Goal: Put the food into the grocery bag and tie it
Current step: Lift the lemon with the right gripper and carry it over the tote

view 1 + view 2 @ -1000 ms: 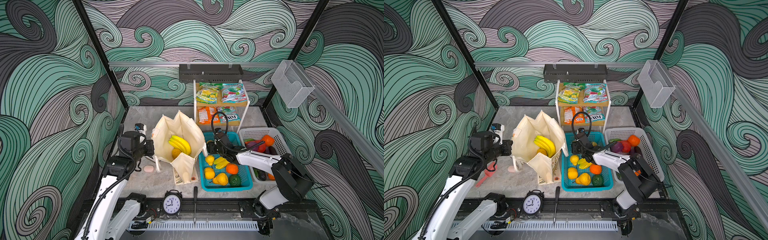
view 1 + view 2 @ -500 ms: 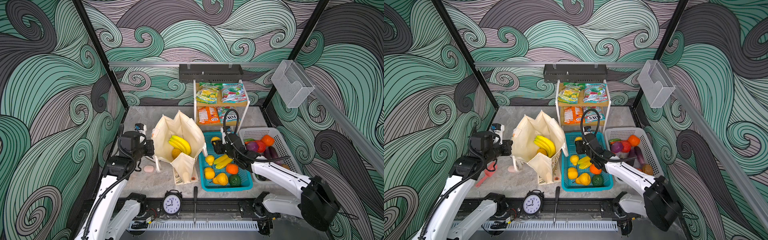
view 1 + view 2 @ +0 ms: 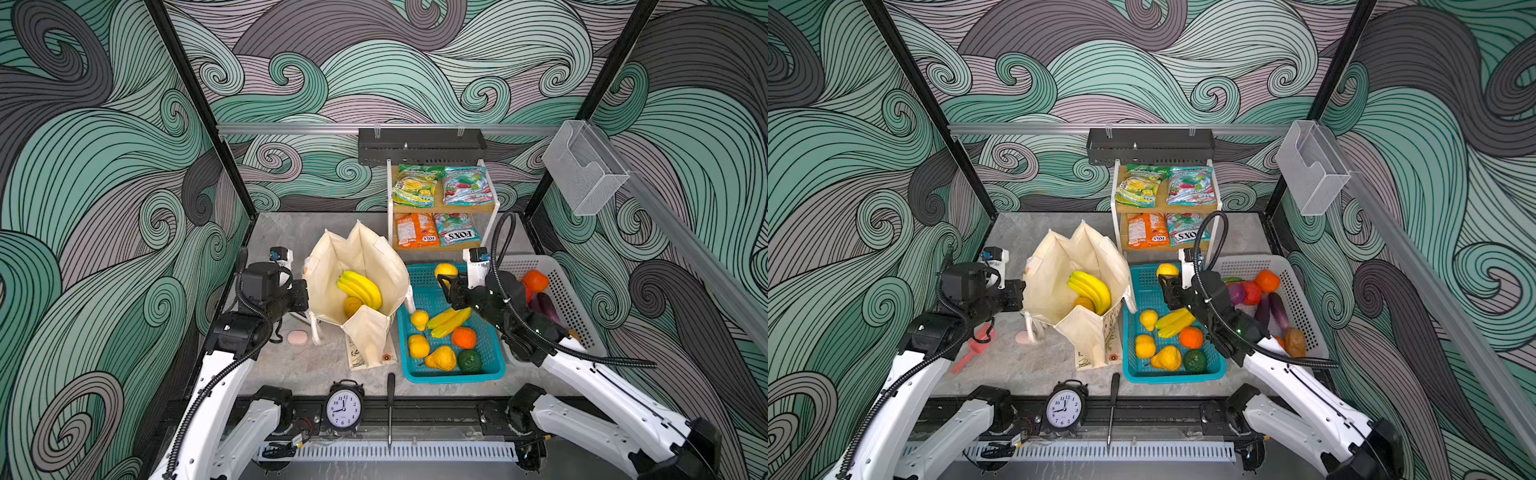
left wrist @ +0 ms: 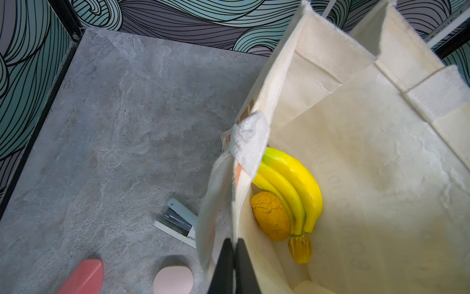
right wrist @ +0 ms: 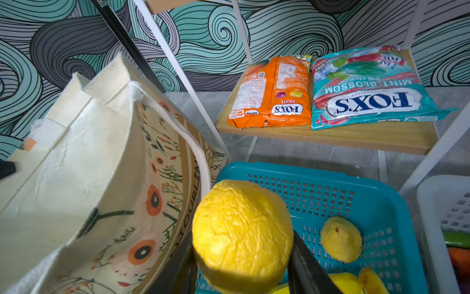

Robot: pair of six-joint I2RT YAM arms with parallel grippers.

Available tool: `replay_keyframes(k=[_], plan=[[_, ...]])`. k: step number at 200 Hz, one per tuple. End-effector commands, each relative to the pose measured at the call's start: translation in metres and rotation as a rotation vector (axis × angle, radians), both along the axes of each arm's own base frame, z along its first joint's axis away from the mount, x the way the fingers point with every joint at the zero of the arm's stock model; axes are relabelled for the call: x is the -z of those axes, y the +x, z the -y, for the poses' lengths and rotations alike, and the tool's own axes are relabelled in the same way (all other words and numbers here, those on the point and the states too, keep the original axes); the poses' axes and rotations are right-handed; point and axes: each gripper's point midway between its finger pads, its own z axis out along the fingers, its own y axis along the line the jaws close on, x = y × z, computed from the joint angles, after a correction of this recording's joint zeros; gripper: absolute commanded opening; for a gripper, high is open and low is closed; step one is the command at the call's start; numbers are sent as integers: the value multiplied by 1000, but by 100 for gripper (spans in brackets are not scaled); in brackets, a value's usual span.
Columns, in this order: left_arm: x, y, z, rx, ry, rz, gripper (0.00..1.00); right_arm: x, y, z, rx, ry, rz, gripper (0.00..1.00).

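1. Enclosure walls (image 3: 374, 62): teal and grey swirl print on every side. Below them, a grey stone-look tabletop (image 3: 286, 232).
2. Grocery bag (image 3: 365, 257): cream tote, standing upright left of centre, mouth wide open. The right wrist view shows a floral print and a tan lettered band on its outer face.
3. Teal basket (image 3: 453, 377): just right of the bag, holding loose toy fruit in yellow, orange and green. White basket (image 3: 582, 307): next to it, farther right, with orange, red and purple pieces.
4. Shelf rack (image 3: 444, 209): behind the baskets, with two wooden tiers. Candy packets (image 3: 415, 185) lie flat, two per tier.
5. Left gripper (image 4: 234, 264): jaws pressed together on the bag's left rim, with the fabric pinched between them.
6. Right gripper (image 5: 241, 259): jaws part-spread, clamped on either side of a yellow fruit (image 5: 241, 219). The fruit is held in the air over the far end of the teal basket, just beside the bag's right wall and outside the bag.
7. Banana bunch (image 3: 360, 286): lying inside the bag, with a yellow-orange fruit (image 3: 352, 306) touching it.
8. Front edge: alarm clock (image 3: 344, 409), with a screwdriver (image 3: 390, 405) just to its right.
9. Left of the bag, on the tabletop: pink disc (image 3: 298, 337) and stapler (image 4: 178, 221).
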Motion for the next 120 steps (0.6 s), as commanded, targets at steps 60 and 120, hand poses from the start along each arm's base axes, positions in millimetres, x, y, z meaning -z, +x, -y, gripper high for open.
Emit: replay_keyframes(k=[60, 120], plan=[[1, 1, -3, -8, 14, -1, 0, -47, -8, -27, -142, 20, 39, 45], [0, 0, -2, -4, 11, -1, 0, -77, -17, -68, -262, 30, 81, 45]])
